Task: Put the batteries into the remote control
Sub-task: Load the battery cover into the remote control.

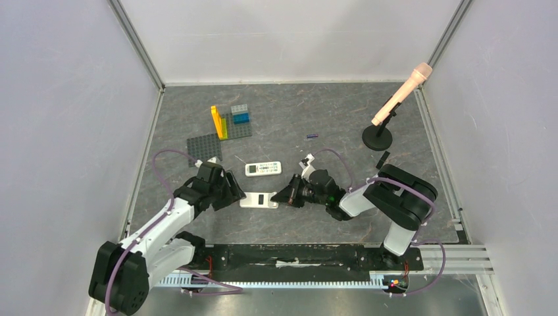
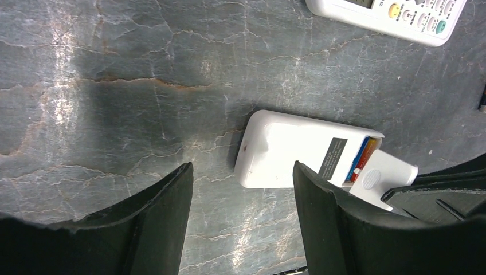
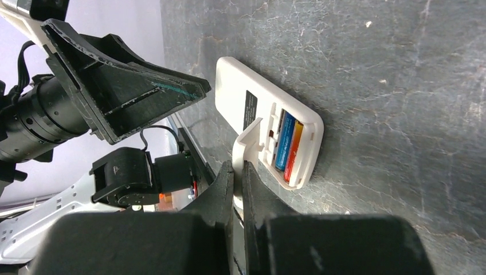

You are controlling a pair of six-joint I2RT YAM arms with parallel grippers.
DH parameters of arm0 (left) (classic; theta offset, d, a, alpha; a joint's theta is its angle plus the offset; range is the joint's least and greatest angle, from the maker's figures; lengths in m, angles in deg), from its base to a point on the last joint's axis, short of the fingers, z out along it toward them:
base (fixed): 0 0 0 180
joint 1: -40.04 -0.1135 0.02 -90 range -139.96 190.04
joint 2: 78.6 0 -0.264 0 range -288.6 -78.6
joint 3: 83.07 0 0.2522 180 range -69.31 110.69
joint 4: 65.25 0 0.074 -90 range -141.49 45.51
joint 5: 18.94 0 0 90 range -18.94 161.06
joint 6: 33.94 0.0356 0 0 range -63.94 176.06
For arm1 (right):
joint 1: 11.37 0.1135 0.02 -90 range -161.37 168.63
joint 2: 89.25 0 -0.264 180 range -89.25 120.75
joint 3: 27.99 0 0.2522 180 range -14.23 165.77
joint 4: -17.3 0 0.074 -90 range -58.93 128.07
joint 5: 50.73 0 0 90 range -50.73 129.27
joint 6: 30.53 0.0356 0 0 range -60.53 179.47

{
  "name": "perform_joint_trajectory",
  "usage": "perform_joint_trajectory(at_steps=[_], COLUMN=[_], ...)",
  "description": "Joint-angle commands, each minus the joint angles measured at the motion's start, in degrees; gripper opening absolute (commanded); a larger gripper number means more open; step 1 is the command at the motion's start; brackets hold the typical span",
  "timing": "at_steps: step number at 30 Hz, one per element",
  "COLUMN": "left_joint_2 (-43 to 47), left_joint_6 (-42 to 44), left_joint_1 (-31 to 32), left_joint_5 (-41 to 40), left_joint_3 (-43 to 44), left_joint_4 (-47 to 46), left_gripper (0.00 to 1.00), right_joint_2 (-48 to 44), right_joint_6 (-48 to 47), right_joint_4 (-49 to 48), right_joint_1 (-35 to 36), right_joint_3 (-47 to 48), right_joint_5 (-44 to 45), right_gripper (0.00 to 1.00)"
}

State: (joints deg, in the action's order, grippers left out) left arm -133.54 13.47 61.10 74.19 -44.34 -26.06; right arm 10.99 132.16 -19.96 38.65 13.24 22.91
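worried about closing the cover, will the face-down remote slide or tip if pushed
Probably slide, not tip: the face-down remote lies flat on the table, and the left gripper stands open at its end, not clamping it. The shell looks hard and smooth, so likely stiff and slippery. The two batteries seated inside may weight that end slightly.

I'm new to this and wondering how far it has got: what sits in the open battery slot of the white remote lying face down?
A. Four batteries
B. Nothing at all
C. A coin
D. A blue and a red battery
D: the right wrist view shows a blue battery and a red battery side by side in the open slot of the remote, with the lid pinched by the right gripper.
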Motion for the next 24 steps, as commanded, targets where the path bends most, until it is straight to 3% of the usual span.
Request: perform_joint_trajectory(at_steps=[1, 24], left_joint_2=[-0.6, -3.6], left_joint_6=[-1.2, -0.7], left_joint_1=[-0.4, -0.4], left_joint_5=[0.9, 2.5], left_joint_3=[-0.4, -0.6], left_joint_4=[-2.6, -2.9], left_gripper=[0.69, 0.68], right_joint_2=[0.7, 5.4], right_joint_6=[0.3, 1.1], right_joint_4=[-4.1, -5.3], right_joint_1=[-0.3, -1.8], right_joint_3=[1.4, 0.8], right_joint_5=[-0.7, -2.4], right_gripper=[0.00, 0.00])
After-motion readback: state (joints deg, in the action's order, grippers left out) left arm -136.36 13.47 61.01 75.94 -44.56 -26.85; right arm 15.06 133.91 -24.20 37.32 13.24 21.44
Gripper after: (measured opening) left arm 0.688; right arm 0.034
